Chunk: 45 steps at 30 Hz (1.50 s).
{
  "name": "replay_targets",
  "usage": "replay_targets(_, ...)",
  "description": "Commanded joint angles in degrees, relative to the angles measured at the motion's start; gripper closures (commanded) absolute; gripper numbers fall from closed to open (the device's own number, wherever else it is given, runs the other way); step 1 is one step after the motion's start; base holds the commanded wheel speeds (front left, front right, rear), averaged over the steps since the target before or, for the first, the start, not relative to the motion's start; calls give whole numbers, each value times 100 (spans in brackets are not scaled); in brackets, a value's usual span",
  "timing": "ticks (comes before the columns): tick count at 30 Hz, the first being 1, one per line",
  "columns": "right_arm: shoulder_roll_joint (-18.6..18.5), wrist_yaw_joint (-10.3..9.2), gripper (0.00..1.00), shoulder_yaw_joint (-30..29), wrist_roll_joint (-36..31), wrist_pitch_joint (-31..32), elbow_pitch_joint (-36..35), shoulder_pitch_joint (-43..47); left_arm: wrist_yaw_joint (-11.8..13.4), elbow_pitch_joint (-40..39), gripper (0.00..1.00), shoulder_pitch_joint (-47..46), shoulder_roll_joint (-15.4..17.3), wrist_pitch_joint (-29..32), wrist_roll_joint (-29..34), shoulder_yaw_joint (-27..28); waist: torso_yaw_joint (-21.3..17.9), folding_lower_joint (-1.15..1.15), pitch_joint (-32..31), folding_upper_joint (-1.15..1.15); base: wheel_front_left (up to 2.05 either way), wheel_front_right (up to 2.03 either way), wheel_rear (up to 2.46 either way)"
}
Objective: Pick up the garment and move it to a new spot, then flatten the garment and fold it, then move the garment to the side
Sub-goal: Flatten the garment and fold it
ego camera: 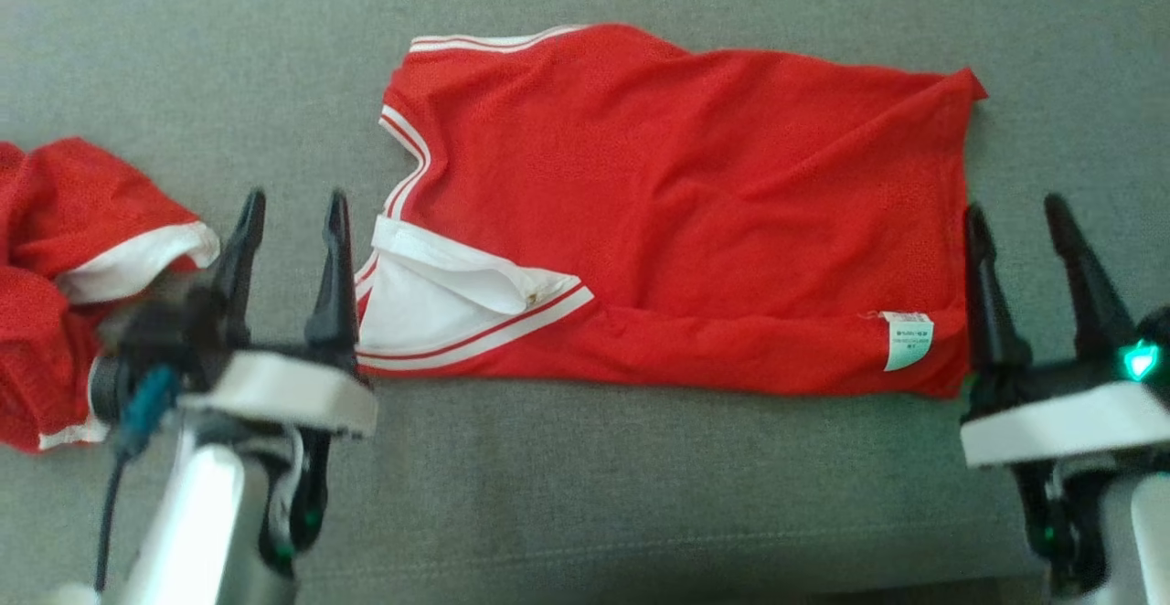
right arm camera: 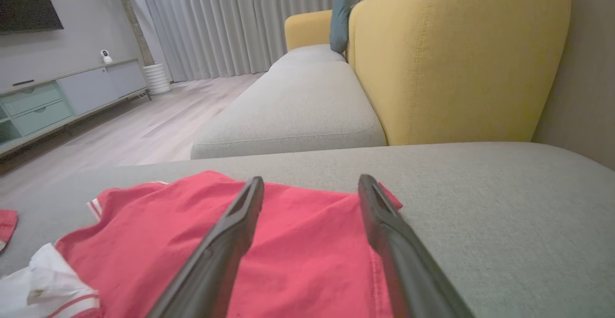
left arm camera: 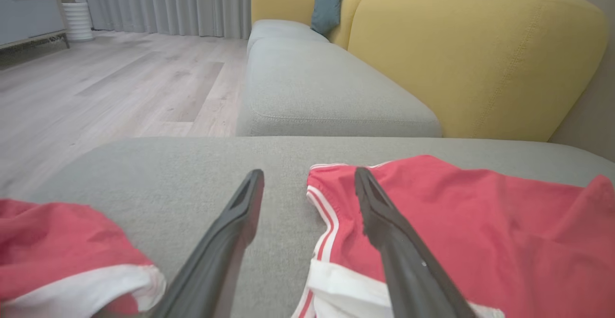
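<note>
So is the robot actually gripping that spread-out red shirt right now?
No: both the left gripper and the right gripper stand open at the ends of the red shirt, with no cloth pinched between their fingers.

- Grey sofa seat, near.
- Crumpled red-and-white cloth, near left.
- Yellow backrest, far right.
- Teal cushion leaning on it, farther off.
- Grey curtains beyond wooden floor.
- Low cabinet, far left.

1. I see my left gripper with fingers spread wide, empty, tips pointing forward.
2. My right gripper stands likewise: fingers apart, gripping nothing.
3. My left forearm and right forearm rise from the lower corners.
</note>
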Motion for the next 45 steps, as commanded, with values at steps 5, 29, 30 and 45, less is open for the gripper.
replay_targets(5, 24, 37, 0, 263, -143, -126, -346, 549, 188, -412, 0, 614, 51, -225, 92, 175, 3, 0, -324, 0, 0, 0, 0)
replay_targets(29, 68, 37, 0, -70, 48, 648, 558, 887, -102, 481, 0, 810, 40, 424, -339, -141, -41, 0, -163, 0, 0, 0, 0)
replay_targets(30, 77, 37, 0, -110, 58, 707, 622, 845, -132, 575, 0, 769, 36, 440, -381, -135, -52, 0, -120, 0, 0, 0, 0)
replay_targets(45, 97, 37, 52, -291, 338, 1980, 1334, 70, -534, 1428, 32, 155, -13, 1077, -989, -120, 35, 0, 344, 0, 0, 0, 0)
